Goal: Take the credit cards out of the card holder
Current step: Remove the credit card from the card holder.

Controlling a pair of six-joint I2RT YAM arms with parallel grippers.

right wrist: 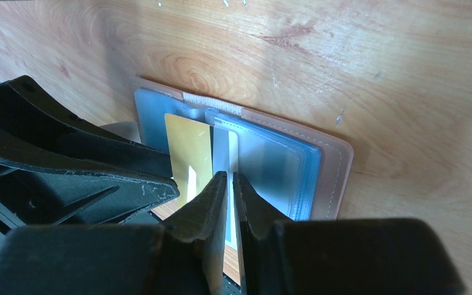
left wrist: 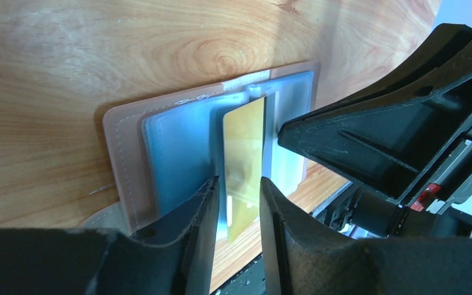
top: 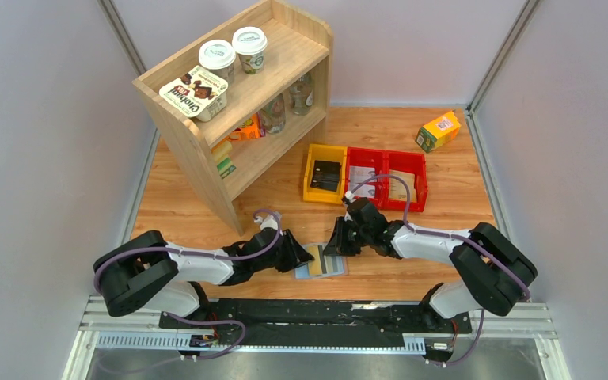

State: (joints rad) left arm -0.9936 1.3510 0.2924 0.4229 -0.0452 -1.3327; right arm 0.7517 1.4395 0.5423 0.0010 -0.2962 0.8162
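At about 6 o'clock on the counter (top: 190, 198), by its near edge, the card holder (left wrist: 172, 147) lies open and flat. Our left hand (left wrist: 238, 182) sits at its 9 o'clock, jaws parted and gripping nothing, lined up with the tan-yellow card (left wrist: 244, 147) that sticks out of its slot over the holder's middle. Our right hand (right wrist: 229, 175) hangs at its 2 o'clock, jaws almost together; we cannot tell whether they pinch anything. We judge the card light, stiff and slick, best taken by its exposed long edge while the limp holder is pinned. Farther off, at 12 o'clock, stand a yellow bin (top: 310, 170) and red bins (top: 384, 178).
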